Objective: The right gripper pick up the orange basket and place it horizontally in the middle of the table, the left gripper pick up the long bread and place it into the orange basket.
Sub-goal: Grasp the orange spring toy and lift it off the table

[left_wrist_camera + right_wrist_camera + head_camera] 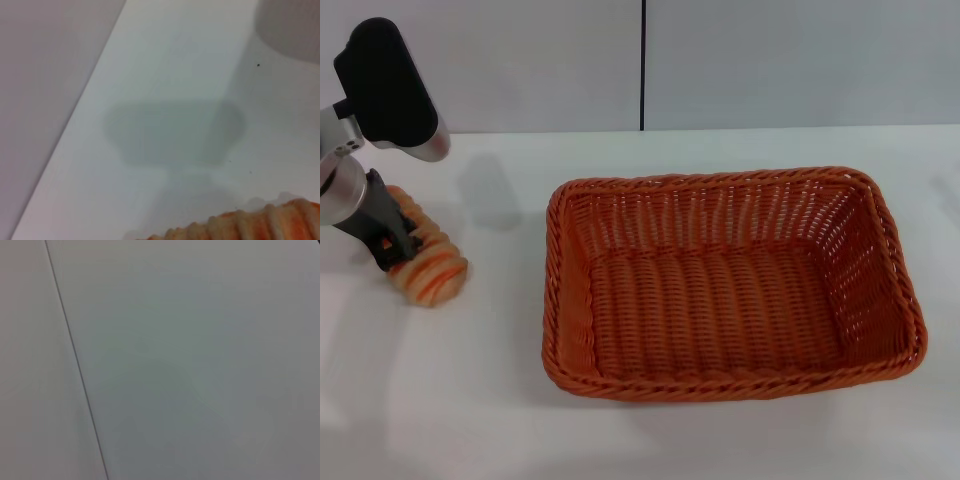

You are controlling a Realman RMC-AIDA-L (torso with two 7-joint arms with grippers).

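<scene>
At far left on the table (pixel 490 400), the left gripper (pixel 392 243) pinches the long bread (pixel 432 270), which lies on the tabletop. Further right, the orange basket (pixel 730 385) sits horizontally, empty, mid-table. Right gripper: out of view.

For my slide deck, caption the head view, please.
Left tool at the striped bread on the white table, beside the empty orange basket.

pale grey wall (pixel 770 60), dark vertical seam (pixel 642 65)
</scene>
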